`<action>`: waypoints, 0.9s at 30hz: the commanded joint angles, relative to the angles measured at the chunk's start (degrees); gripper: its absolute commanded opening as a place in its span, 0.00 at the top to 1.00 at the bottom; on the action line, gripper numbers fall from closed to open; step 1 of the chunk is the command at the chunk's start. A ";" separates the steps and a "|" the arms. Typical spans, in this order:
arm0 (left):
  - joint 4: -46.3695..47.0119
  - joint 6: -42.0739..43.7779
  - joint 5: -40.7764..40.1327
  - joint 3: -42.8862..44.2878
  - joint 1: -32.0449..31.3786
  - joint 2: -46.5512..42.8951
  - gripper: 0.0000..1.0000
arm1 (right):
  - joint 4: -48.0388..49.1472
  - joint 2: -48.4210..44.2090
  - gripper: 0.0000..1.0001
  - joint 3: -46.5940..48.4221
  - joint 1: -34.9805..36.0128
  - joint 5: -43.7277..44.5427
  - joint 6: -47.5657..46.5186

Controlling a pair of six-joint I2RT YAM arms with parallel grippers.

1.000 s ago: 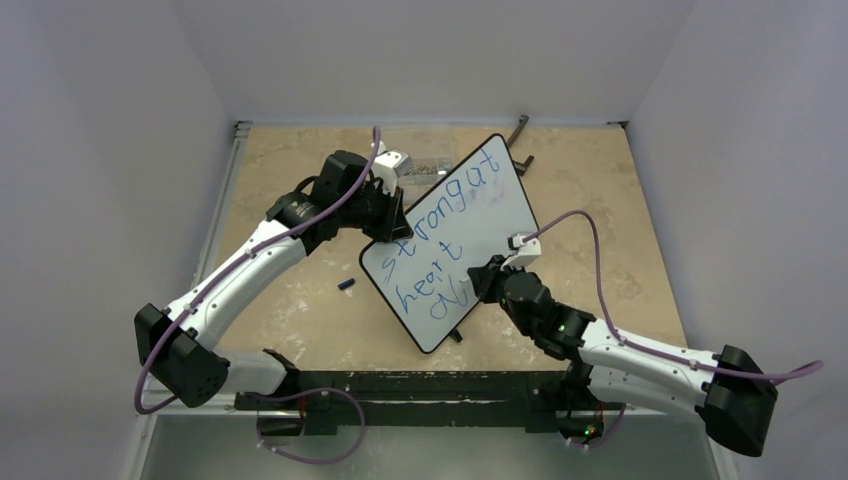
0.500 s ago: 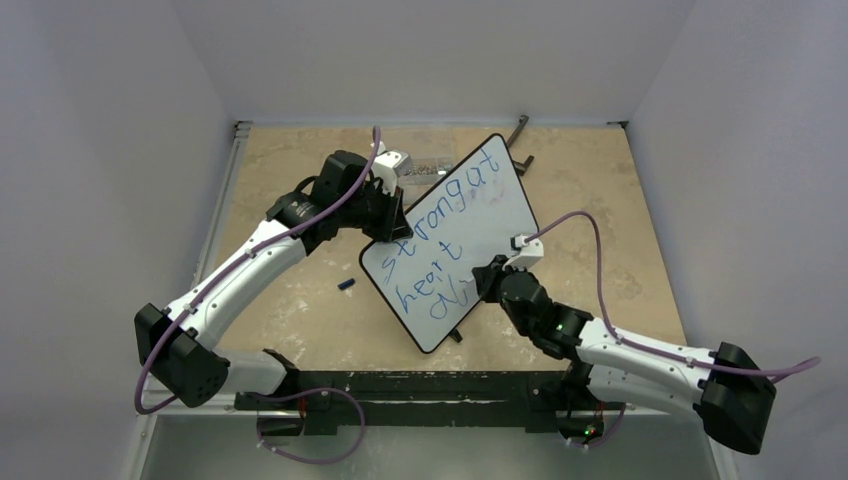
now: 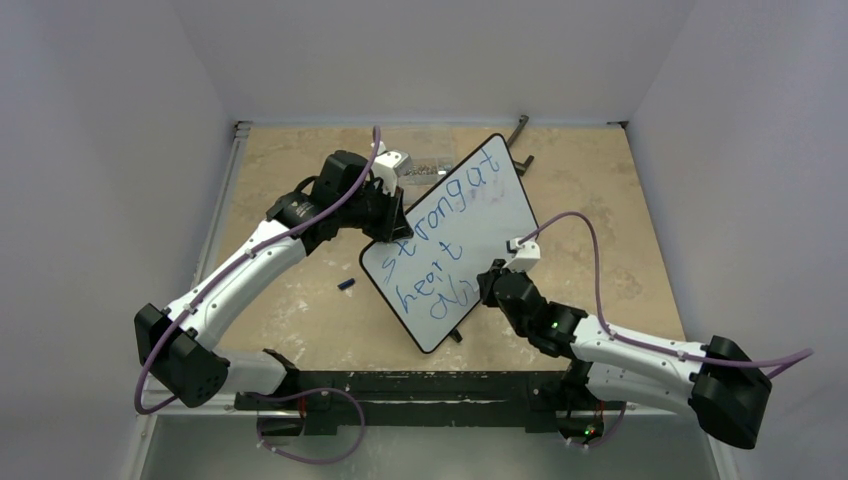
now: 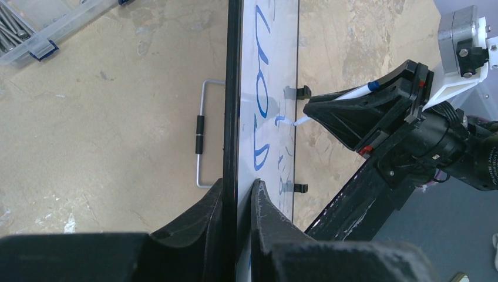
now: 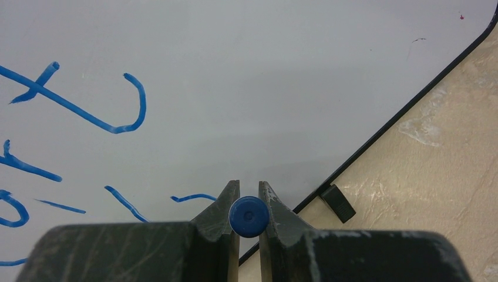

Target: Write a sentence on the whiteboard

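Beige mottled tabletop (image 3: 290, 310). A large, glossy white, black-framed whiteboard (image 3: 495, 215) sits diagonally mid-tabletop, reaching toward the far edge. It carries a blue handwritten sentence (image 3: 430, 217) in three rows. Left gripper (image 4: 238, 187) is clamped on the board's left edge. Right gripper (image 5: 249, 189) is clamped on a white-barrelled, blue-ended marker (image 5: 249, 216), tip at the board face.

marker (image 5: 249, 216) tip hidden behind its blue end, sentence (image 5: 70, 108) cut by view's edge, small dark item (image 3: 346, 285) unidentifiable

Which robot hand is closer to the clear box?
Left. The left gripper grips the whiteboard edge beside the clear box; the right gripper is at the opposite edge.
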 commanded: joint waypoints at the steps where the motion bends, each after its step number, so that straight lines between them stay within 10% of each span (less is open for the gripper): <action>1: -7.07 7.87 -15.15 -1.16 0.70 1.36 1.00 | 1.86 0.36 1.00 2.51 -0.06 0.81 0.57; 27: -7.06 7.80 -14.80 -1.07 0.66 1.28 1.00 | 2.34 0.87 1.00 5.70 -0.14 4.49 -1.63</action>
